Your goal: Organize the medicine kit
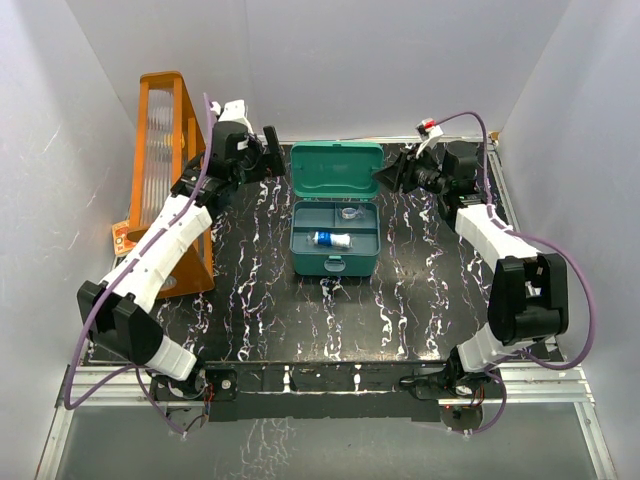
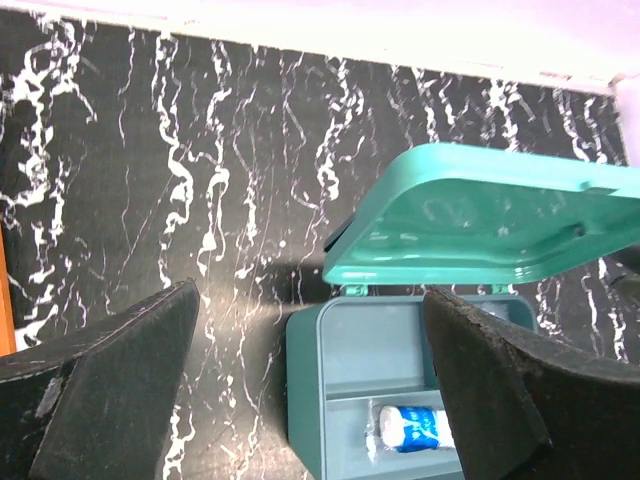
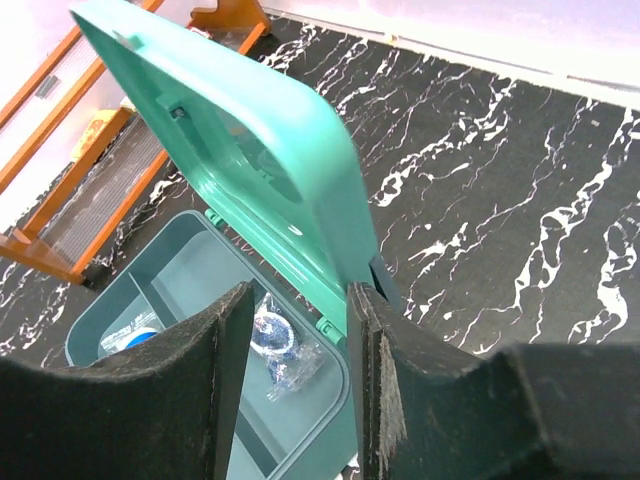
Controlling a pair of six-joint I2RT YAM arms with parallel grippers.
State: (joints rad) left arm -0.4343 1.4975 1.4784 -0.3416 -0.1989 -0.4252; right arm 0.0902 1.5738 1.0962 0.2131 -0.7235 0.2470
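Note:
The teal-green medicine kit stands at mid-table with its lid raised and leaning back. In its tray lie a blue-and-white wrapped roll and a clear packet. My left gripper is open and empty, just left of the lid; in its wrist view the lid, box and roll show. My right gripper is at the lid's right edge. In its wrist view the jaws stand apart round the lid's lower corner, above the packet.
A tall orange rack stands at the back left, close behind my left arm; it also shows in the right wrist view. A small orange-and-white card lies by its base. White walls close the table at the back and both sides.

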